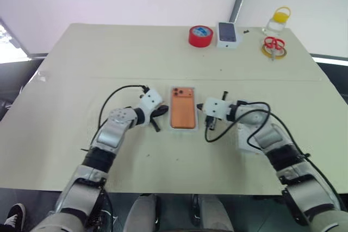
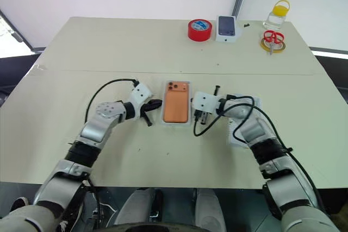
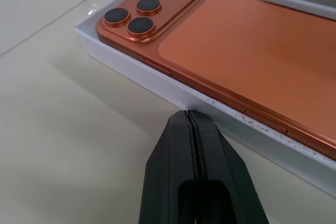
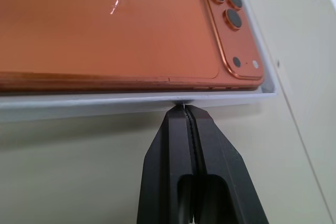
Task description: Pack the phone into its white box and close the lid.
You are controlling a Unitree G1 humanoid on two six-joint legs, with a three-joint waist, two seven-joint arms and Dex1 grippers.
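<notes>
Phone (image 1: 182, 109) is seated back-up in the white box (image 3: 157, 85) at mid-tabletop (image 1: 81, 58). Left end effector (image 3: 188, 115) and right end effector (image 4: 185, 108), fingers pressed together, are apparently touching the box's opposite long walls.

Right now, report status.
Both grippers, left and right, shut against white box. Phone inside. Lid under right arm, off.

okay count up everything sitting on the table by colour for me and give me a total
Orange: 1, the phone
White: 3, the white box holding it, the lid, a small white box under a dark-screened phone
Dark: 2, that dark-screened phone, a small black piece beside it
Red: 2, tape roll, scissors
Yellow: 2, jar lid, tape ring
Total: 10
</notes>
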